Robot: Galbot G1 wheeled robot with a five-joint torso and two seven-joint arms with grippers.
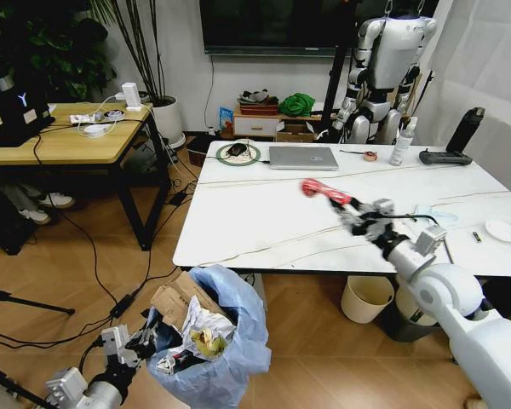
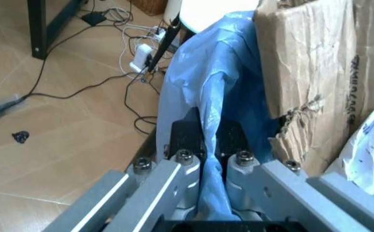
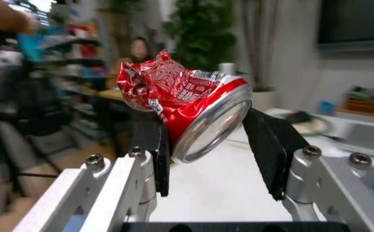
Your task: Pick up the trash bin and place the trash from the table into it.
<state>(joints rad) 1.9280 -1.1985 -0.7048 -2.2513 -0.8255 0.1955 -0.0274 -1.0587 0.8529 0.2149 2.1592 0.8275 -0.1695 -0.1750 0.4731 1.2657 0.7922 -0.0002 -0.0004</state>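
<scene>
Wooden floor nearest the robot — left gripper [image 1: 145, 341] clenched on the light-blue bag of the trash bin [image 1: 226, 358], held off the floor and stuffed with cardboard [image 1: 180, 300] and tissue [image 1: 206, 325]; beyond, right gripper [image 1: 351, 210] grasps a crushed red can [image 1: 322, 191] above the marble table [image 1: 264, 213].

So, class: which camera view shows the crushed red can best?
The right wrist view: the crushed red can sits close up between the right gripper pads, its dents and silver end plain. The head view shows the can small, held above the table. The left wrist view looks at the trash bin instead.
</scene>
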